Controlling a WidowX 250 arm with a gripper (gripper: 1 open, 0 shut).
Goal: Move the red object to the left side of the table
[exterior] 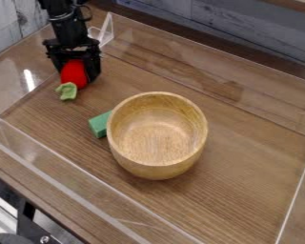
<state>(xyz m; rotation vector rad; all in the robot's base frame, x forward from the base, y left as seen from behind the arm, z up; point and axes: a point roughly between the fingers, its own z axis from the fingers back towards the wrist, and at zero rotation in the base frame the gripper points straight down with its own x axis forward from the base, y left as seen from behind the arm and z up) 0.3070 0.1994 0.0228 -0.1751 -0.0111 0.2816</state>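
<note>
The red object (73, 73) is a small bright red toy fruit with a light green leafy end (68, 91). It rests on the brown wood-grain table (244, 143) at the far left, close to the acrylic wall. My black gripper (72, 69) hangs straight over it with its fingers spread on either side of the red body. The jaws stand open, so the fruit sits between them without being squeezed.
A large wooden bowl (158, 133) stands in the middle of the table. A flat green piece (102, 124) lies against the bowl's left side. Clear acrylic walls (41, 157) border the tabletop.
</note>
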